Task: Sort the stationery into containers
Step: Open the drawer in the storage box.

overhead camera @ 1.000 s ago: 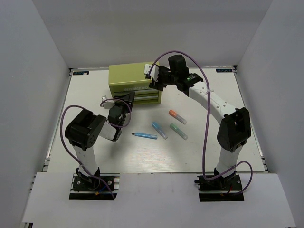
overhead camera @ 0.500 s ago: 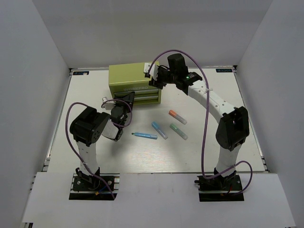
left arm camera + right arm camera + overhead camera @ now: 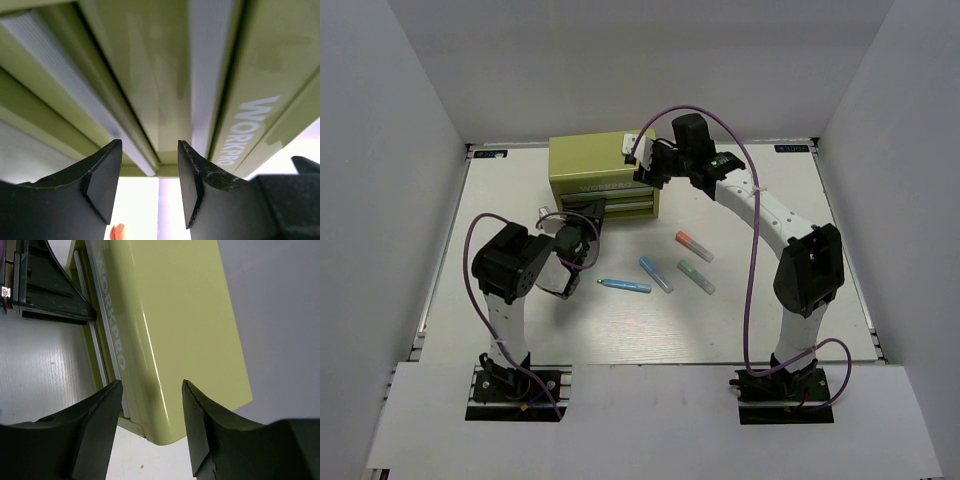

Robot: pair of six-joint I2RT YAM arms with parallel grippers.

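Observation:
The olive tool chest point(image 3: 588, 162) stands at the back left, both drawers shut. My left gripper point(image 3: 590, 218) is open at the lower drawer's left front. In the left wrist view the silver drawer handle point(image 3: 131, 144) ends just beyond the open gripper point(image 3: 149, 146). My right gripper point(image 3: 642, 165) is open astride the chest's right top corner point(image 3: 165, 432), with a gap on both sides. On the table lie an orange-capped pen point(image 3: 694, 246), a light blue pen point(image 3: 656, 274), a green pen point(image 3: 696, 277) and a thin bright-blue pen point(image 3: 624, 286).
White walls close in the table point(image 3: 770, 220) at the back and both sides. The left arm's elbow point(image 3: 505, 265) hangs over the table's left part. The right arm point(image 3: 770, 215) reaches across the back right. The left gripper shows in the right wrist view point(image 3: 45, 285).
The left gripper has moved right along the chest's front, closer to the lower drawer, and its jaws have narrowed. The right gripper's jaws have narrowed a little at the chest's corner.

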